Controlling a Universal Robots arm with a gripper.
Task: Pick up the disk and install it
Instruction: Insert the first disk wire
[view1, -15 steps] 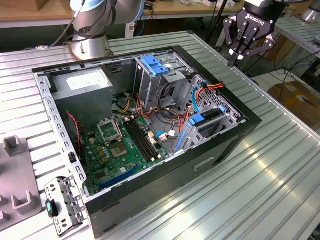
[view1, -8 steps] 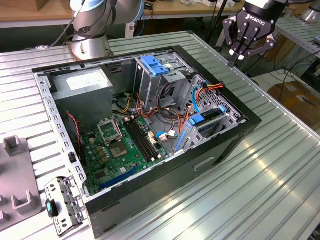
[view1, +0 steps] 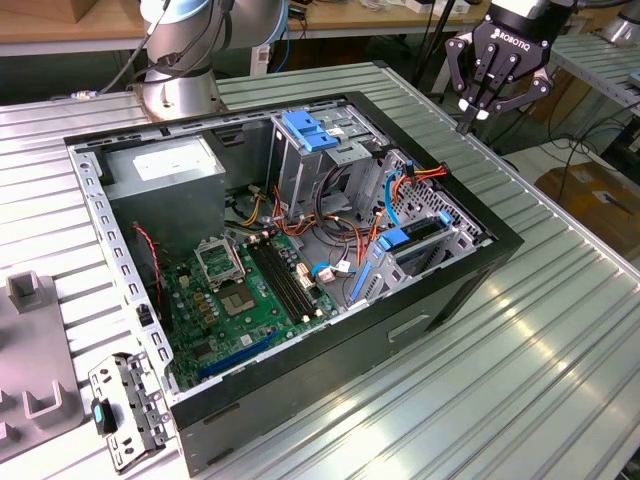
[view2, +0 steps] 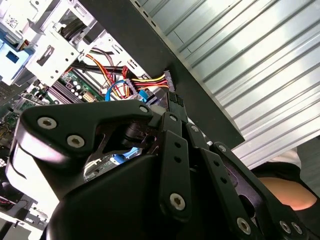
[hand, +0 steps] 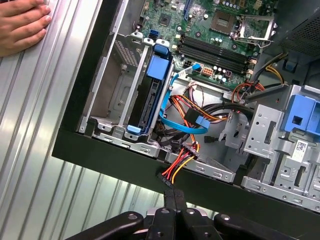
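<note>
The disk (view1: 412, 243) stands on edge inside the drive bay at the case's near right corner, dark with a blue carrier frame around it. The first wrist view shows the disk (hand: 150, 97) between the bay's metal walls, its blue end tab toward the motherboard. My gripper (view1: 478, 112) hangs above the case's right rim, by the loose cable connectors, apart from the disk. Its fingers are shut with nothing between them, as the gripper (hand: 173, 199) also appears in the first wrist view, over the case's black rim (hand: 100, 150).
The open black case holds a motherboard (view1: 240, 290), a grey power-supply box (view1: 165, 165), a metal drive cage with a blue handle (view1: 305, 130) and loose coloured cables (hand: 182, 155). A person's hand (hand: 22, 25) rests on the ribbed table. A grey fixture (view1: 35, 370) and bracket (view1: 125, 405) lie at the exterior view's left.
</note>
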